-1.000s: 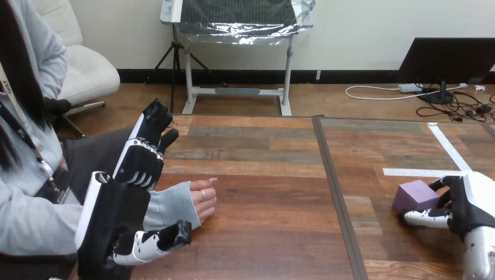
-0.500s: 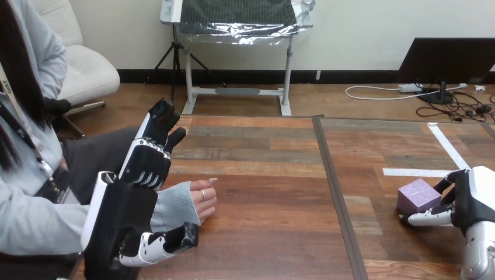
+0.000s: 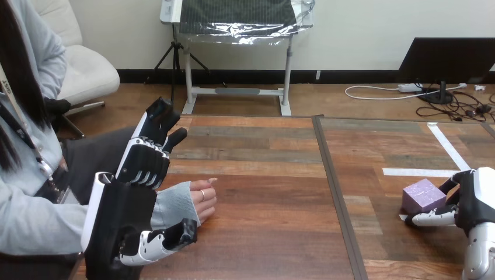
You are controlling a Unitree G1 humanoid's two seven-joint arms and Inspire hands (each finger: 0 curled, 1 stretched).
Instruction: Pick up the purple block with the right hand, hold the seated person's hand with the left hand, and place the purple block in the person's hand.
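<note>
The purple block (image 3: 423, 196) sits low over the table (image 3: 262, 175) at the right edge. My right hand (image 3: 471, 204) is shut on it, with the thumb (image 3: 431, 219) along its near side and curled fingers (image 3: 450, 185) behind it. The person's hand (image 3: 202, 201) rests on the table at the left, loosely curled, with a grey sleeve over its wrist. My left hand (image 3: 141, 166) hovers over that wrist with its fingers (image 3: 159, 119) straight and pointing away from me. Its thumb (image 3: 166, 238) lies in front of the sleeve. I cannot tell whether it touches the wrist.
A dark seam (image 3: 334, 192) runs front to back between the two table halves. White tape strips (image 3: 421, 172) mark the right half just beyond the block. The person's torso and arm fill the left side.
My right hand has drawn the purple block a little to the right, with its thumb closing in beside it. My left hand has shifted slightly over the person's wrist. The person's hand has stayed still.
</note>
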